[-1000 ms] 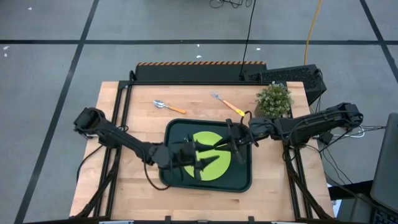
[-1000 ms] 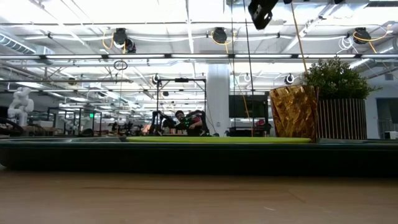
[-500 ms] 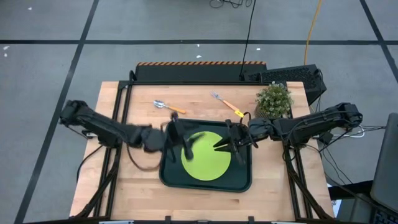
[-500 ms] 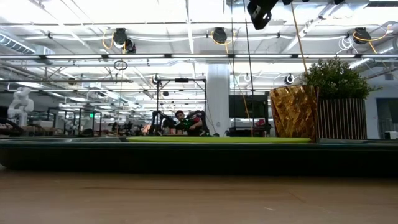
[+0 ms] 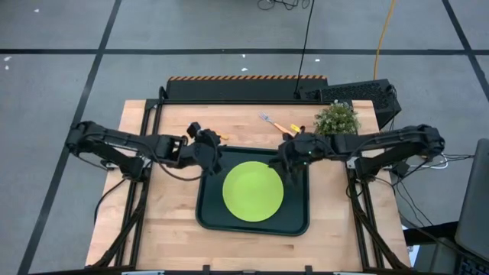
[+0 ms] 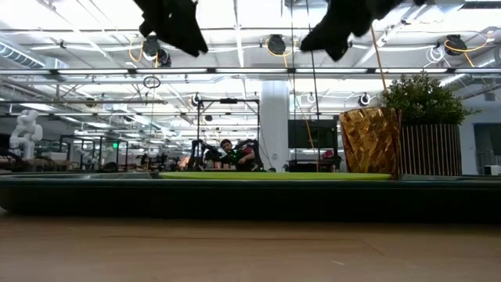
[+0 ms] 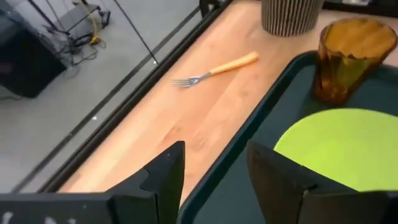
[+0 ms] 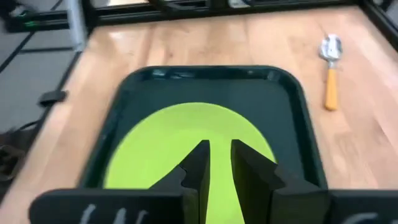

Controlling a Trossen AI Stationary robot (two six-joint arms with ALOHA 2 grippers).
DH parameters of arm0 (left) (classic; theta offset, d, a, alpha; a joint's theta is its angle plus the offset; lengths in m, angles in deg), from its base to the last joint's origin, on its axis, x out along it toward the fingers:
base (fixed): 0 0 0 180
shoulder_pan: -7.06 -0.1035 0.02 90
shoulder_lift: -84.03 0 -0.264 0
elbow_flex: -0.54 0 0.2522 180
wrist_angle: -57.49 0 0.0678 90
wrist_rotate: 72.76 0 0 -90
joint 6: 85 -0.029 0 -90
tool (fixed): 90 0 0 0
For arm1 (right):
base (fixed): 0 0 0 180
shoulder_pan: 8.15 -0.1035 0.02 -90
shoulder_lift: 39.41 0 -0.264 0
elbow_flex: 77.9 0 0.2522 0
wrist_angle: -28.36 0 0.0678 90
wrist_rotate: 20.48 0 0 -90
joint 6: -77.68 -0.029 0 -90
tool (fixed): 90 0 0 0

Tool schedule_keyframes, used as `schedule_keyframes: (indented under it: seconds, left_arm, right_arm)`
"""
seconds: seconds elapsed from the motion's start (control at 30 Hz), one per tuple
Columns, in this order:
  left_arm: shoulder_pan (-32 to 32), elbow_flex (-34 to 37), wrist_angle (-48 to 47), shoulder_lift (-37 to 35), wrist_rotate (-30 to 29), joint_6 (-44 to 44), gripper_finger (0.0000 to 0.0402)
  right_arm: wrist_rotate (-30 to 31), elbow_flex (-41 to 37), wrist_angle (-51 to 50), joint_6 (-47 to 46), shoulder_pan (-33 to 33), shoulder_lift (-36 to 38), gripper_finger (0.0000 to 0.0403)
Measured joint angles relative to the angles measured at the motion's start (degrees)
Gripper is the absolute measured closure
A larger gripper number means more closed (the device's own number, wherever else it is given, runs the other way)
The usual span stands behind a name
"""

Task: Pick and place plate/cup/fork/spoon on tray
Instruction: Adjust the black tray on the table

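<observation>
Sitting in the tray [image 5: 205, 216]: lime plate [image 5: 253, 191], ribbed amber cup [image 7: 346, 57] in its far right corner. Both arms' jaws open, empty.

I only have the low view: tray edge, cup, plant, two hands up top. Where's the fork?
Observer: The fork lies on the bare table, outside the tray, near the plant pot.
Operator: And the spoon?
Observer: The spoon is also on the table, beside the tray, not on it.
Operator: Is the cup really inside the tray?
Observer: Yes. The cup stands upright in a tray corner, next to the plate, which lies flat in the middle of the tray.
Operator: Is the left hand carrying anything?
Observer: No. The left hand is open and empty, over the tray's edge.
</observation>
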Motion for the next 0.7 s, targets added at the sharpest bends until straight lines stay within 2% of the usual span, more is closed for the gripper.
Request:
schedule_keyframes:
  seconds: [0.13, 0.27, 0.53, 0.7]
  left_arm:
    - [0.46, 2.58, 0.80, -0.23, 2.55, -0.75, 0.0227]
    - [2.05, 6.35, 4.63, -0.52, 4.57, -0.65, 0.0227]
    - [3.30, 9.03, 8.17, -1.03, 4.38, -2.93, 0.0227]
    - [3.04, 9.10, 8.28, -1.01, 4.00, -5.93, 0.0227]
  right_arm:
    - [-0.29, 6.83, -13.96, -1.06, -3.28, 0.04, 0.0343]
    - [-0.25, 8.58, -22.39, -9.10, -8.81, 0.04, 0.0343]
    - [-0.76, 3.49, -30.36, -41.46, -21.18, -1.50, 0.0343]
    - [-0.54, -2.55, -23.46, -58.29, -28.25, -3.34, 0.0343]
